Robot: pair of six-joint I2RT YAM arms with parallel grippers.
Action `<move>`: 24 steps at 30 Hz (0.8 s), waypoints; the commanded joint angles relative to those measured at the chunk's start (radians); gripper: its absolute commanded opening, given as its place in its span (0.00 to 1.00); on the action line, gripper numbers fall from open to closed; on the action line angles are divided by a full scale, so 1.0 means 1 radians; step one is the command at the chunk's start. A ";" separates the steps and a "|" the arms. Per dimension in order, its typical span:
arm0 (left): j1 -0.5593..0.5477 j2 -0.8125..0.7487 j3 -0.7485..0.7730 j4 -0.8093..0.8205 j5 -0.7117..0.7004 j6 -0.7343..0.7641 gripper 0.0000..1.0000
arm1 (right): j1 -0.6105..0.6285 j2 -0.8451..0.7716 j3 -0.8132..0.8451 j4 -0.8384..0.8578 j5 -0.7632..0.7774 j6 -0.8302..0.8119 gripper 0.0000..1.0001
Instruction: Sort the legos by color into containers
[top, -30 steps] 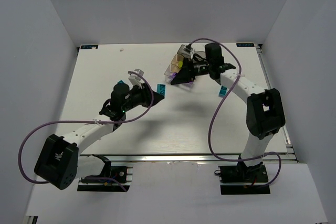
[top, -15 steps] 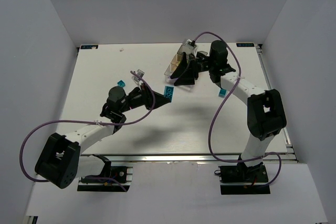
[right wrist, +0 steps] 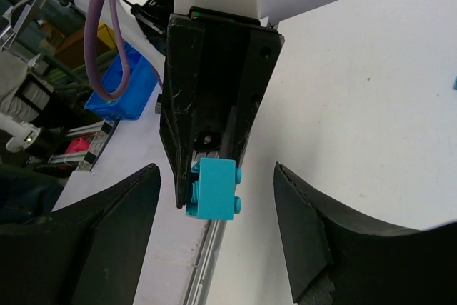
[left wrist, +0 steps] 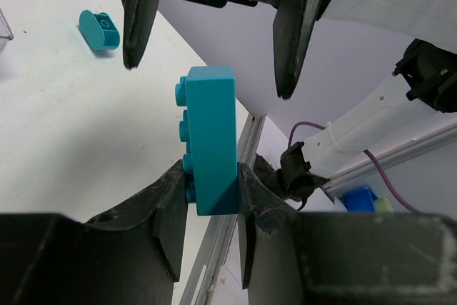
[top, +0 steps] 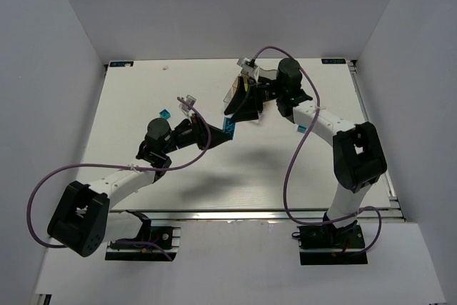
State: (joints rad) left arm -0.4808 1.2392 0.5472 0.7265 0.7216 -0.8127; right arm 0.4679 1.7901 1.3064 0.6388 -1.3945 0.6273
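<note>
My left gripper [left wrist: 211, 171] is shut on a teal lego brick [left wrist: 212, 130] and holds it upright above the table; the top view shows this gripper [top: 224, 131] and the brick [top: 230, 126] near the table's middle. My right gripper [right wrist: 216, 171] is open and faces the same brick [right wrist: 216, 189], with one finger on each side of it and neither touching. Its dark fingers [left wrist: 137, 12] hang over the brick in the left wrist view. The clear container [top: 237, 91] lies just behind the right gripper [top: 234, 113], mostly hidden by it.
A rounded teal lego [left wrist: 100, 30] lies on the table to the left, also seen from above [top: 164, 113]. Another teal lego [top: 303, 127] sits beside the right arm. A small clear object [top: 187, 101] stands behind the left arm. White walls enclose the table.
The left gripper carried the teal brick to the right, then held still. The right gripper swung from the container toward the brick, and its jaws have narrowed a little.
</note>
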 commanded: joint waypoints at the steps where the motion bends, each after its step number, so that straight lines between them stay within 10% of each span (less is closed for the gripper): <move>1: -0.004 -0.014 0.013 0.014 -0.004 0.018 0.02 | 0.017 -0.032 -0.009 0.010 -0.009 -0.008 0.69; 11: -0.004 -0.015 0.011 -0.001 -0.053 0.043 0.02 | 0.048 -0.061 0.034 -0.372 0.020 -0.351 0.61; 15: -0.002 -0.009 0.017 -0.013 -0.070 0.049 0.03 | 0.049 -0.058 0.047 -0.422 0.022 -0.377 0.42; 24: -0.002 -0.063 0.014 -0.133 -0.160 0.082 0.54 | 0.048 -0.020 0.119 -0.435 0.014 -0.364 0.12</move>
State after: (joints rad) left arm -0.4828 1.2179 0.5507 0.6678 0.6209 -0.7509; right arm 0.5117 1.7763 1.3499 0.1860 -1.3598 0.2905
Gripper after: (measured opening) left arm 0.520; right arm 0.349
